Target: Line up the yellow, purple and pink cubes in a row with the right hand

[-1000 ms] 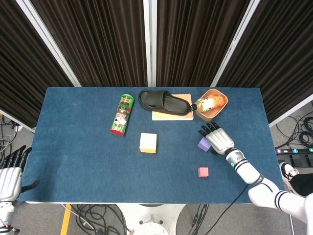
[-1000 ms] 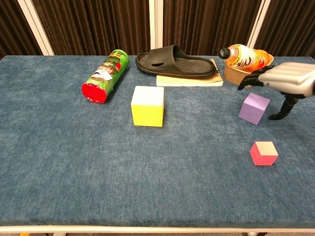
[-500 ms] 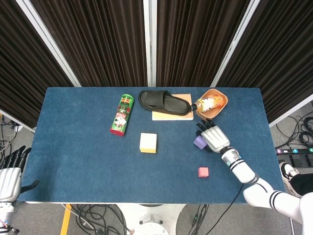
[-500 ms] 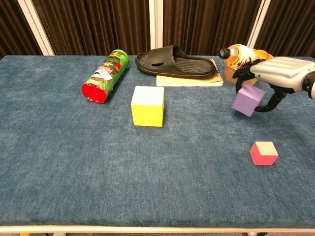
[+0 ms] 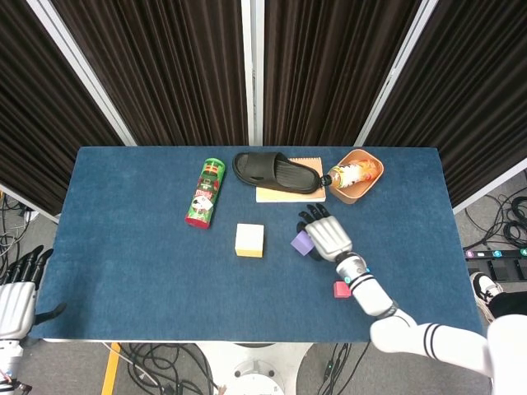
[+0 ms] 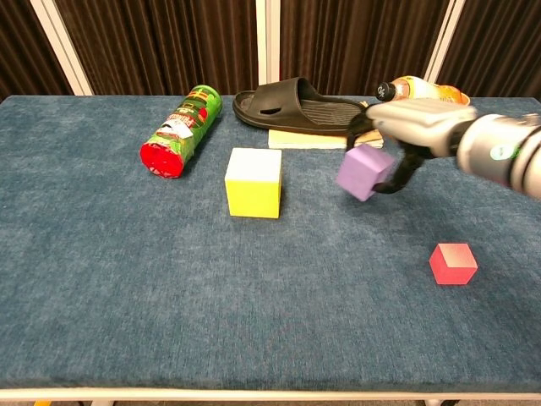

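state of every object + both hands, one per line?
purple cube: gripped, lifted, tilted
right hand: grips purple cube
left hand: off table, holds nothing
yellow cube: resting on table
pink cube: resting on table
can: lying down
bottle: lying in bowl
slipper: on notepad

- Table: we see blue cloth filling mid-frame.
- Yellow cube: centre.
- Pink cube: lower right.
- Green can: on its side, upper left.
- Notepad beneath slipper, and bowl: upper right.
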Action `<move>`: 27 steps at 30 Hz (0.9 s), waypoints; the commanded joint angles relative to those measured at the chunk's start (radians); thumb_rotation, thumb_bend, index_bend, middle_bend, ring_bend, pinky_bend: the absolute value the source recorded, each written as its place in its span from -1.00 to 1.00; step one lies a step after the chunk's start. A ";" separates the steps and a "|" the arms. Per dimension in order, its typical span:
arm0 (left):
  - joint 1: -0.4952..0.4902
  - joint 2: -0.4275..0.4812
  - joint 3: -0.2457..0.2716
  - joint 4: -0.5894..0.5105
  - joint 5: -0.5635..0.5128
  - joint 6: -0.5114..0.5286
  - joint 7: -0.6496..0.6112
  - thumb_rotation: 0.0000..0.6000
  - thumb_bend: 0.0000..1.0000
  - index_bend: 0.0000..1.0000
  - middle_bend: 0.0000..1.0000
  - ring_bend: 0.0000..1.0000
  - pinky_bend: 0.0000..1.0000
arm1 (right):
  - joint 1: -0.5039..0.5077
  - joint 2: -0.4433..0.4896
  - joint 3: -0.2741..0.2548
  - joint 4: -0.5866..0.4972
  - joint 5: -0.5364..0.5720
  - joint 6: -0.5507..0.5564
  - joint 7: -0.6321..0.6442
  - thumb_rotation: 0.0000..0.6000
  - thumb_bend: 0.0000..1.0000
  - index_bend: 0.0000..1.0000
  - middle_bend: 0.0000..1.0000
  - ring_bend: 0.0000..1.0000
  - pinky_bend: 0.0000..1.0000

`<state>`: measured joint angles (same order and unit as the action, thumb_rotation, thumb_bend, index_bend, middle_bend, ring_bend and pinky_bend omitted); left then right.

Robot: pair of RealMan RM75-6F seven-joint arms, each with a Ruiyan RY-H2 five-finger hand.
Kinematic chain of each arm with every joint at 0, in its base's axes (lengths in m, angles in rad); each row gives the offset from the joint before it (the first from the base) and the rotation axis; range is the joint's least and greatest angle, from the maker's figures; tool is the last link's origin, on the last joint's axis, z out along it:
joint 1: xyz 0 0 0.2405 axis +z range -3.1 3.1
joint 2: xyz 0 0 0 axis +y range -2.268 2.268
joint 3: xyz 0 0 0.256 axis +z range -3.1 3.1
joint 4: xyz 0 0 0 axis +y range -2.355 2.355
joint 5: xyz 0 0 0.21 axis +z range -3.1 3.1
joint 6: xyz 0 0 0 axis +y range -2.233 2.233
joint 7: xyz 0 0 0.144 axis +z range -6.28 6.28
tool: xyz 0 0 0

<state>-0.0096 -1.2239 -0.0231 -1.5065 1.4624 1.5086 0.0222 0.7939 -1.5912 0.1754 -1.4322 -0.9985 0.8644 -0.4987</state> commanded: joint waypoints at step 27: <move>0.000 -0.009 0.002 0.033 0.000 -0.011 -0.027 1.00 -0.88 -0.73 -0.69 -0.79 -0.69 | 0.125 -0.208 0.061 0.056 0.345 0.098 -0.192 1.00 -0.95 -0.82 -0.77 -1.00 -1.00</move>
<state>-0.0100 -1.2326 -0.0206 -1.4739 1.4623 1.4975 -0.0052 0.9207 -1.8012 0.2371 -1.3744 -0.6523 0.9604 -0.6933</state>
